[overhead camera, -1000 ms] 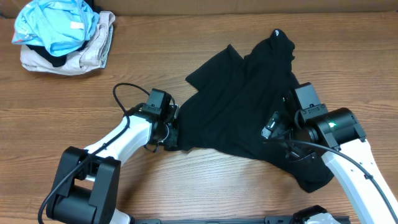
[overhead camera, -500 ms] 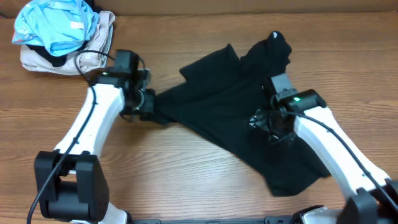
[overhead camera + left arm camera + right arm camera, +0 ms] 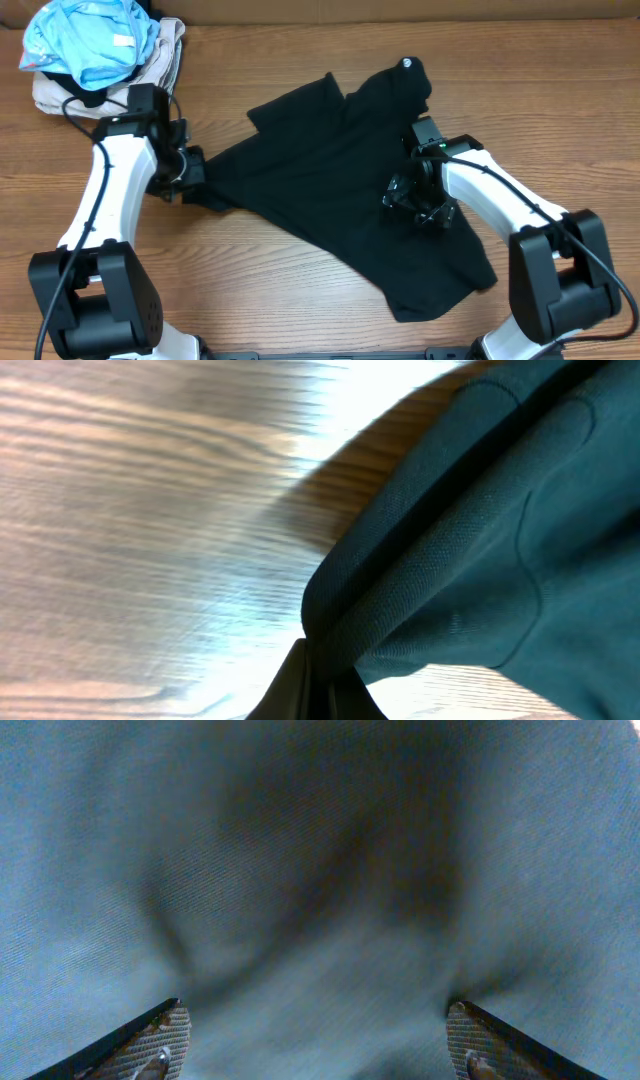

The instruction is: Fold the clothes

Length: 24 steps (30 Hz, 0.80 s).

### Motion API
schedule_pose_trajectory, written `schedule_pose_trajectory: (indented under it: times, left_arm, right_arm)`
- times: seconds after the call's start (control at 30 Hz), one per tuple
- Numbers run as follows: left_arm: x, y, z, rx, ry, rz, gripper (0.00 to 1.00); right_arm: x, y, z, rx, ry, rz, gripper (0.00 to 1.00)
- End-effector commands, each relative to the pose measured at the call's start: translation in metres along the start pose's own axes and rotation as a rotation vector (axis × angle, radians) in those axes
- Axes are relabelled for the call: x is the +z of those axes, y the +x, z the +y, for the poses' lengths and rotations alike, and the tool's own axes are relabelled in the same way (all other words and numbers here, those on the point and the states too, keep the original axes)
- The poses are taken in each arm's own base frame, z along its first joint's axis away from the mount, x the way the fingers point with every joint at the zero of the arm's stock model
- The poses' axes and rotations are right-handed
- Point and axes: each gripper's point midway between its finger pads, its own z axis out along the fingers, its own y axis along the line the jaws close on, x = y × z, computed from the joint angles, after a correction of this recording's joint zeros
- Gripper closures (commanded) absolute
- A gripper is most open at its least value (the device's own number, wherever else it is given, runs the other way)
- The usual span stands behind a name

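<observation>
My left jaws, shut tight on the shirt (image 3: 330,170) edge, have dragged it toward 9 o'clock, so it lies flatter on the counter (image 3: 300,300). My right jaws hang wide open above it, empty.

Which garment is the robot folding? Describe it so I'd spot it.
On the wooden table, look at the middle. The black shirt lies spread there, large and opened out; the light blue garment and beige garment sit bundled in a corner.

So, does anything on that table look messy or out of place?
The shirt lies rumpled and askew, not flat, one edge pinched in the left tool. Other clothes sit heaped in the far left corner.
</observation>
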Motion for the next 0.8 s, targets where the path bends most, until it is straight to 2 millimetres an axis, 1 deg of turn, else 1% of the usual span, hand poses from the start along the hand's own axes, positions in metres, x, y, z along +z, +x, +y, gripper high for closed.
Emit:
schedule_pose_trajectory:
  times: [0.0,0.17,0.3,0.6,0.7,0.77]
  left_arm:
    - [-0.006,-0.006,0.005,-0.042,0.017,-0.016,0.96]
    - [-0.006,-0.004,-0.009,-0.031,0.077,-0.004,0.96]
    - [-0.006,-0.002,-0.016,-0.014,0.089,-0.001,0.96]
    - [-0.005,0.001,-0.033,0.034,0.095,0.004,0.96]
    - [-0.004,0.003,-0.039,0.054,0.097,0.008,0.96]
    - [-0.004,0.005,-0.046,0.074,0.099,0.011,0.96]
  right_arm:
    - [0.012,0.006,0.005,-0.044,-0.013,0.047,0.14]
    - [0.015,0.002,0.010,-0.046,-0.033,0.035,0.14]
    - [0.019,0.000,0.013,-0.048,-0.052,0.025,0.14]
    - [0.041,0.017,-0.006,-0.034,-0.021,0.059,0.14]
    - [0.045,0.014,-0.012,-0.007,-0.023,0.052,0.12]
    - [0.045,0.006,-0.016,0.017,-0.031,0.040,0.12]
